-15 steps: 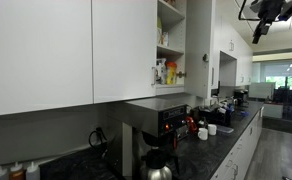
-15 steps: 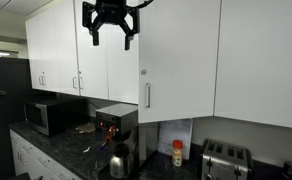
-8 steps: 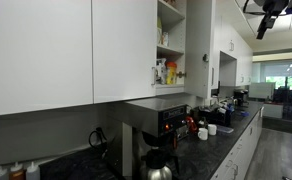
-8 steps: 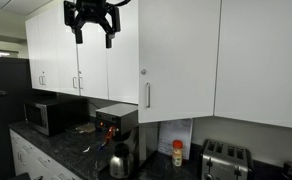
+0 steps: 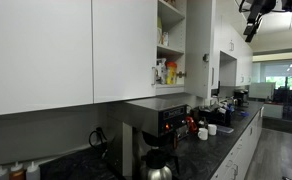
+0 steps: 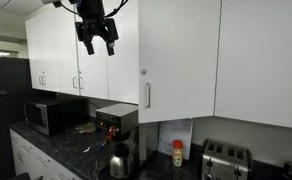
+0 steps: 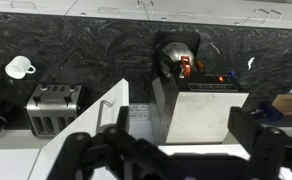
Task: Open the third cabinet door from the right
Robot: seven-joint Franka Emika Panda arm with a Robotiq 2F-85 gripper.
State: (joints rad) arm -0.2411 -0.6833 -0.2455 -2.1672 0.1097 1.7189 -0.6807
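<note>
A row of white upper cabinets runs along the wall. One door [image 6: 178, 60] with a vertical handle [image 6: 148, 95] stands swung open. In an exterior view the open cabinet [image 5: 170, 45] shows shelves with bottles [image 5: 166, 72]. My gripper [image 6: 96, 38] hangs in the air in front of the closed cabinet doors [image 6: 64, 50], left of the open door, apart from them. It is open and empty. It also shows at the top corner of an exterior view [image 5: 252, 22]. In the wrist view the spread fingers [image 7: 185, 122] frame the counter below.
On the dark counter stand a coffee machine [image 6: 117, 125] with a pot [image 6: 120, 160], a microwave [image 6: 48, 113], a toaster [image 6: 223, 160] and a bottle [image 6: 177, 153]. The wrist view shows the toaster [image 7: 52, 106], a white mug [image 7: 19, 68] and the coffee machine [image 7: 201, 112].
The gripper has moved away from the open door, along the closed cabinets, then dropped a little lower. It stays open. The door has not moved.
</note>
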